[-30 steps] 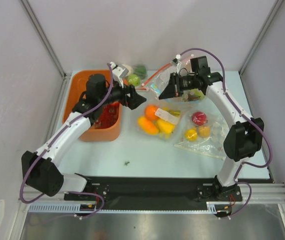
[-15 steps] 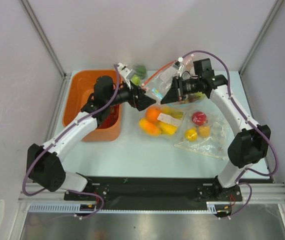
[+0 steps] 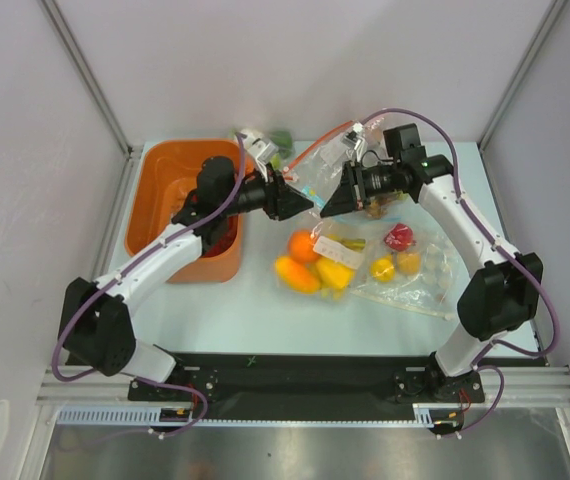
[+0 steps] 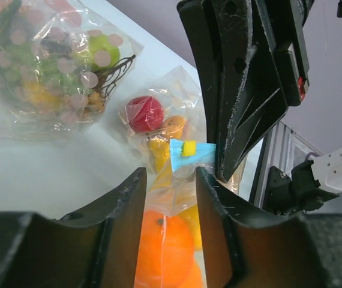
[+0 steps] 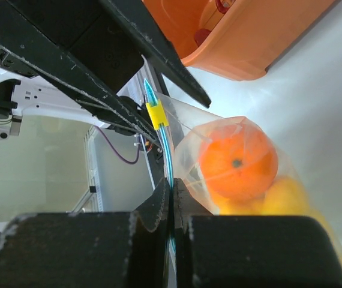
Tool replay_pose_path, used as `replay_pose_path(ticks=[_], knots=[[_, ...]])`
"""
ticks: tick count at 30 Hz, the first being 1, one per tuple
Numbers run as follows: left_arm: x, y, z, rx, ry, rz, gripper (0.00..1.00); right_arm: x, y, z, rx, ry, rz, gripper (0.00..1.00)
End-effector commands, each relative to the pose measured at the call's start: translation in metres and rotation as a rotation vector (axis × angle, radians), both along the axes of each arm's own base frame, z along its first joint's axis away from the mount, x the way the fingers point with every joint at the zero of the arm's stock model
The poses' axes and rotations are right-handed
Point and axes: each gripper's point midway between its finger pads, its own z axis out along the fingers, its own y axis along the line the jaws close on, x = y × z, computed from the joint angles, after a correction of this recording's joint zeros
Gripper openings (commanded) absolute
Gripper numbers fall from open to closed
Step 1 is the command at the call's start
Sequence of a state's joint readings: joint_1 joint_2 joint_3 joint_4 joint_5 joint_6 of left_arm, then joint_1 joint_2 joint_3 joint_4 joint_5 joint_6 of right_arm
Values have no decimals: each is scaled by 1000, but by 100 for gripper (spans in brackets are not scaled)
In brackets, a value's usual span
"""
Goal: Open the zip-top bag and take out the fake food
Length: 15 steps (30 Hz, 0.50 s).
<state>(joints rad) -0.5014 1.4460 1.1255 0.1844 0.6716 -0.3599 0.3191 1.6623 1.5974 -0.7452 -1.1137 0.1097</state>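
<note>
The zip-top bag (image 3: pixel 321 252) lies mid-table with its mouth edge lifted. The fake food shows through it: a round orange (image 3: pixel 302 245) and yellow pieces (image 3: pixel 332 272). My right gripper (image 3: pixel 327 208) is shut on the teal zip strip (image 5: pixel 165 150), just below the yellow slider (image 5: pixel 156 114); the orange (image 5: pixel 237 159) hangs beside its fingers. My left gripper (image 3: pixel 305 203) faces the right one, tip to tip. In the left wrist view its jaws (image 4: pixel 170 180) stand apart around the bag's clear film (image 4: pixel 180 192), which they do not pinch, with the orange (image 4: pixel 162 246) below.
An orange bin (image 3: pixel 155 200) stands at the left under my left arm. A clear bag with a red apple (image 3: pixel 398 237) and yellow fruits lies to the right. A bag of green fruit (image 3: pixel 273 148) and a red-zipped bag (image 3: pixel 325 160) lie at the back.
My left arm has swung right from the bin to the bag and its jaws have narrowed around the film. My right gripper still holds the zip strip, and the bag has shifted slightly.
</note>
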Motion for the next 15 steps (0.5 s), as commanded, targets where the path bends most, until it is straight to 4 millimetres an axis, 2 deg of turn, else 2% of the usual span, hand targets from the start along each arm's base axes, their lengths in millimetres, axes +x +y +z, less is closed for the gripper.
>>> replay_pose_path(ticks=[1, 3, 5, 8, 9, 12, 13, 15], knots=[[-7, -7, 10, -41, -26, -53, 43, -19, 0, 23, 47, -50, 44, 0], [-10, -8, 11, -49, -24, -67, 25, -20, -2, 22, 44, -47, 44, 0], [-11, -8, 9, -49, -16, -71, 0, -21, -2, 21, 37, -53, 40, 0], [-17, -8, 8, -55, -23, -98, 0, -20, -3, 19, 28, -54, 30, 1], [-20, -9, 6, -54, -20, -109, 0, -19, -3, 18, 23, -55, 26, 12], [-27, -10, 2, -48, -13, -157, 0, -19, -5, 20, 16, -74, 16, 31], [-29, -10, 2, -45, -12, -171, 0, -18, -7, 20, 12, -77, 9, 46], [-36, -12, -3, -42, 1, -220, 0, -15, -11, 23, 9, -94, -10, 56]])
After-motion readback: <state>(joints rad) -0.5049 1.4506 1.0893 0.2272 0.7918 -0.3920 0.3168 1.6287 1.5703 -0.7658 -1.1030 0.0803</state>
